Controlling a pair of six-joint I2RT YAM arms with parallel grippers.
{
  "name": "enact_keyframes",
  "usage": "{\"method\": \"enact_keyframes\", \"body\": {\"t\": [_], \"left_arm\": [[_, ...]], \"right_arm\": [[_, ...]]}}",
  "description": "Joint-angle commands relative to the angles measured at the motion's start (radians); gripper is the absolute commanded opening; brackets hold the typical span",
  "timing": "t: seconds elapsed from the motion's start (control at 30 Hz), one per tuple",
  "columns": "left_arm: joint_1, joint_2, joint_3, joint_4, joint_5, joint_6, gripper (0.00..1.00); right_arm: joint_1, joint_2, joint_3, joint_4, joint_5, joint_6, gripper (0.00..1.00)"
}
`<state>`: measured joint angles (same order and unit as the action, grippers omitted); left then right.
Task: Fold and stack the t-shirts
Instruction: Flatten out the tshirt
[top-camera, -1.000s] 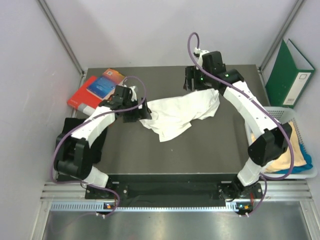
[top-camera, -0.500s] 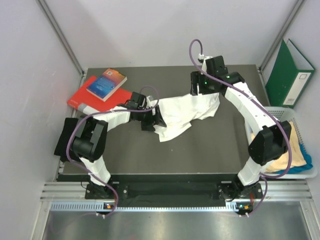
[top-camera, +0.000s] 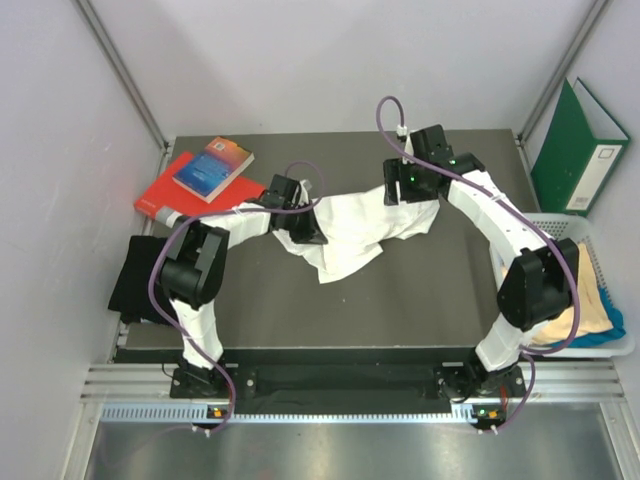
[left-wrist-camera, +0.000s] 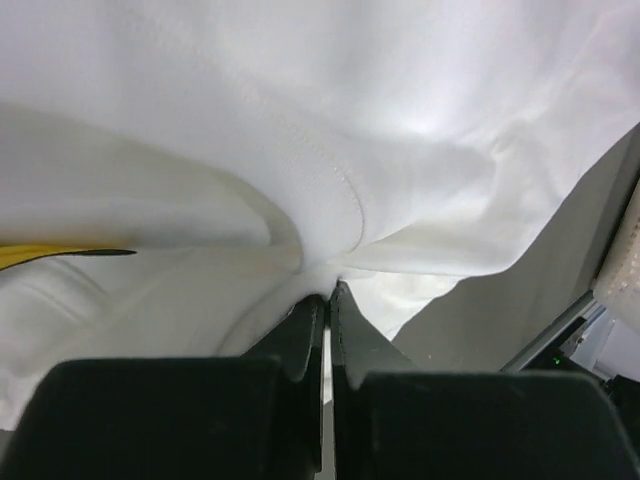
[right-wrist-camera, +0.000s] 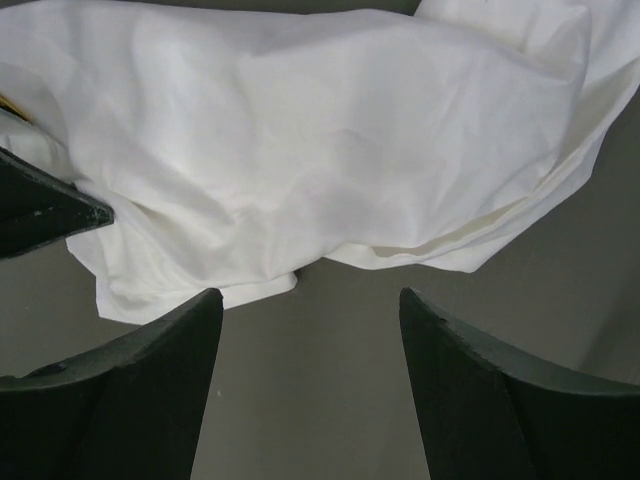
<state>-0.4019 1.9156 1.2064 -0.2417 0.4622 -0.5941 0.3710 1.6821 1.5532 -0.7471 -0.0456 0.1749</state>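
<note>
- Left end effector (top-camera: 303, 228): clenched on a bunched fold of the white t-shirt (top-camera: 360, 225). In the left wrist view the two fingers (left-wrist-camera: 300, 330) are pressed nearly together, and the cloth (left-wrist-camera: 400, 120) gathers right at their tips (left-wrist-camera: 327, 290).
- From that pinch the shirt spreads ahead of and to both sides of the left end effector, creased, with a stitched seam curving just beyond the tips.
- Right end effector (top-camera: 400, 190): released, fingers wide apart (right-wrist-camera: 308, 300). The shirt (right-wrist-camera: 330, 150) lies crumpled just ahead of it, one lower edge reaching the gap between the fingertips. Cannot tell whether the fingers touch the cloth.
- Bare table (right-wrist-camera: 340, 400) shows beneath and between the right fingers.
- The white t-shirt lies on the table (top-camera: 420, 300), stretched between the two end effectors, with a loose flap hanging to the near side.
- Black t-shirt (top-camera: 135, 285): well behind and outboard of the left end effector, at the table's left edge.
- Red book (top-camera: 165, 195) and blue book (top-camera: 213, 168): stacked, near the left end effector on its outer side.
- Basket (top-camera: 620, 345): well apart from the right end effector, holding pale yellow and blue cloth.
</note>
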Motion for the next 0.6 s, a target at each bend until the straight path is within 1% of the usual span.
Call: {"method": "enact_keyframes", "body": {"t": [0.0,0.1,0.23,0.3,0.43,0.5,0.57], "left_arm": [[-0.003,-0.055,0.051,0.056,-0.036,0.016,0.00],[-0.002,-0.148,0.059,0.029,-0.079,0.039,0.00],[0.015,-0.263,0.062,0.018,-0.177,0.048,0.00],[0.050,-0.314,0.065,0.015,-0.210,0.024,0.00],[0.130,-0.366,0.064,0.006,-0.272,-0.006,0.00],[0.192,-0.372,0.067,-0.013,-0.269,-0.010,0.00],[0.250,-0.369,0.065,-0.036,-0.258,-0.012,0.00]], "right_arm": [[-0.009,-0.065,-0.028,0.034,-0.010,-0.011,0.71],[-0.009,-0.070,-0.050,0.040,0.001,-0.009,0.71],[-0.009,-0.067,-0.059,0.038,0.039,-0.009,0.71],[-0.017,-0.058,-0.053,0.038,0.041,-0.008,0.71],[-0.055,-0.047,-0.050,0.064,0.062,0.026,0.71],[-0.092,-0.036,-0.058,0.092,0.050,0.060,0.72],[-0.136,-0.027,-0.073,0.120,-0.008,0.092,0.75]]}}
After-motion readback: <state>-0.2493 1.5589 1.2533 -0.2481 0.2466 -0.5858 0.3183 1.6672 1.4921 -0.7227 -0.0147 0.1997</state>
